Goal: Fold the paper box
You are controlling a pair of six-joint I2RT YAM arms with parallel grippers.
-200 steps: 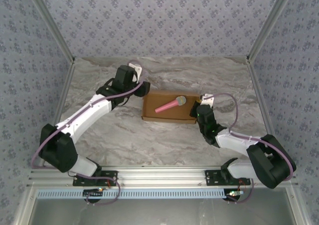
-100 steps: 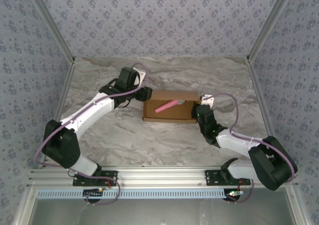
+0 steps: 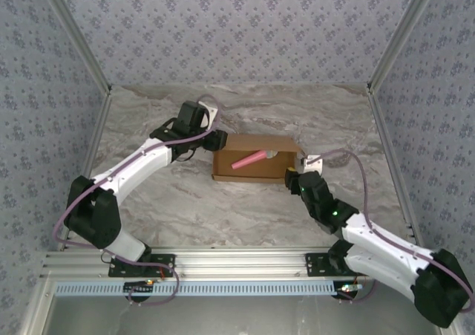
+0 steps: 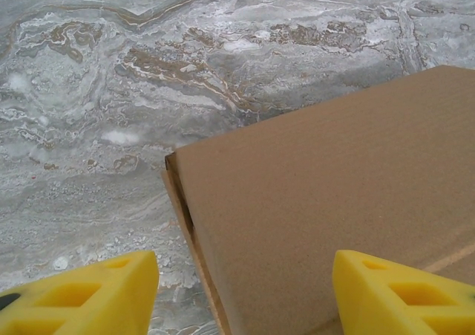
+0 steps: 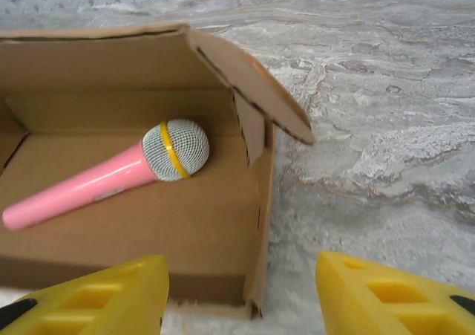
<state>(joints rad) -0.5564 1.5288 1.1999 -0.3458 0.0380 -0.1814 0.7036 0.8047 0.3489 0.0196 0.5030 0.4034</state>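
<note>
Top external: paper box at centre of frame on the marble table, lid tilted up from the far edge, pink microphone lying inside. Left gripper at the box's upper left corner, right gripper just beside its lower right corner. No hold on the base from either side, so likely to skid across the slick top under any sideways push.

Left wrist: yellow fingers spread wide along the bottom of frame, gripping nothing, with the brown lid panel rising just beyond them at right. Probably prone to springing back open if pushed down and left untucked.

Right wrist: jaws likewise well apart and empty, set either side of the box's near right corner at bottom centre. Lid's side flap splayed outward past the right wall at upper centre, apt to crease outside instead of sliding in. Microphone head near that corner, possibly fouling the tuck.
</note>
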